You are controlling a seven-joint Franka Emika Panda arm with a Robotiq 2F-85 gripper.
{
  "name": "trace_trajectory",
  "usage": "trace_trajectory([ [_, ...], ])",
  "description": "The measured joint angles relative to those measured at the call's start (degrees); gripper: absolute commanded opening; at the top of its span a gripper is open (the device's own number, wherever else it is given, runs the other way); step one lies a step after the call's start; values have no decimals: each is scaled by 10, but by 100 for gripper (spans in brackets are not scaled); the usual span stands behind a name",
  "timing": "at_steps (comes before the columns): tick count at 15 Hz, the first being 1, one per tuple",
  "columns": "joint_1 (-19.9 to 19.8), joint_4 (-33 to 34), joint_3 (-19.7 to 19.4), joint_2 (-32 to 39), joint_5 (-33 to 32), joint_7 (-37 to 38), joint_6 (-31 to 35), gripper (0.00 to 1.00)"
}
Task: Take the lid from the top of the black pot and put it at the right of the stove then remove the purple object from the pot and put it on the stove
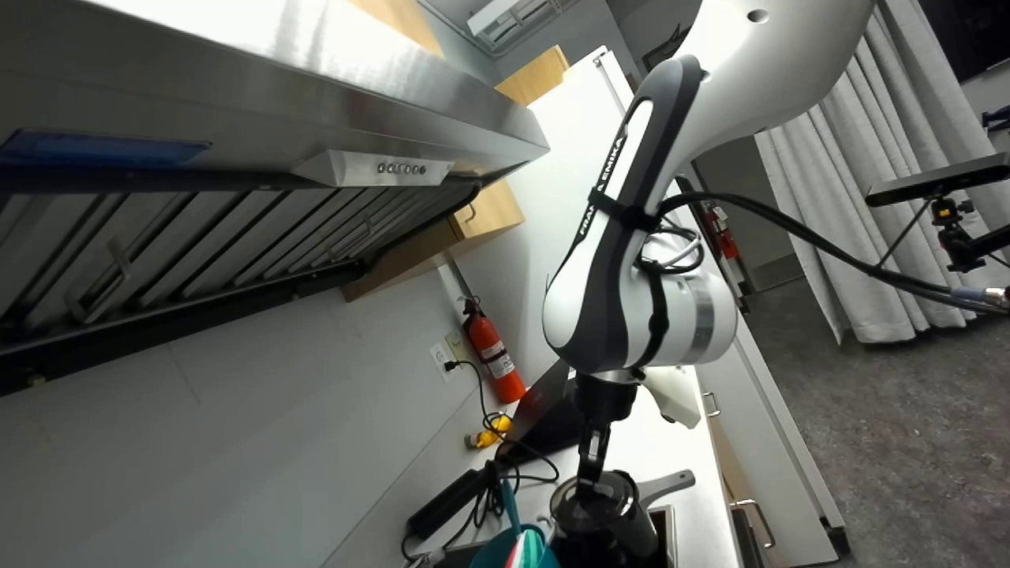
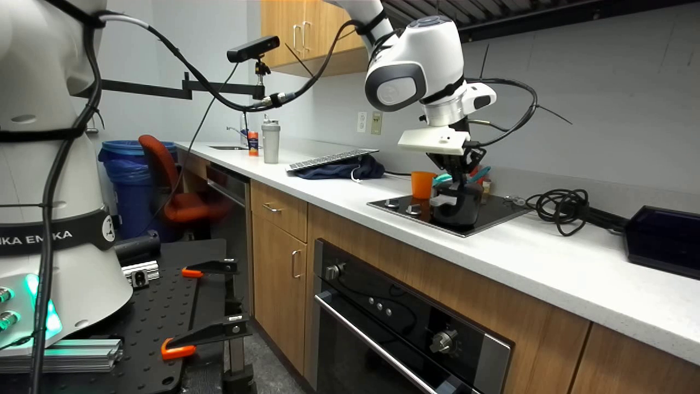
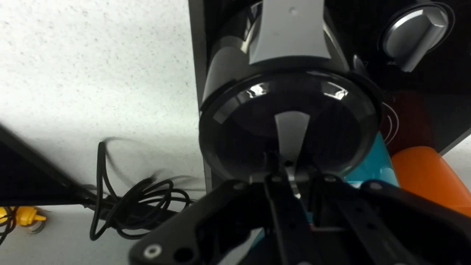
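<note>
A white counter (image 2: 536, 268) bears a black stove (image 2: 500, 213) near its front edge; on the stove stand the pot (image 2: 465, 210) and an orange cup (image 2: 422, 185). By the back edge lie a cable coil (image 2: 572, 207) and a black box (image 2: 667, 238). Toward the end with the sink (image 2: 228, 148), a keyboard (image 2: 331, 159) lies tilted over a blue cloth (image 2: 350, 169), with a bottle (image 2: 270, 142) and can (image 2: 252, 143) beyond.
</note>
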Motion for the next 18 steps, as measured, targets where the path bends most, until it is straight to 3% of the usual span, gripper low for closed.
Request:
trace_trajectory([
  [7,0,0,8,-11,1,0,0,4],
  [18,-5,-21,59,-44,20,-10,0,4],
])
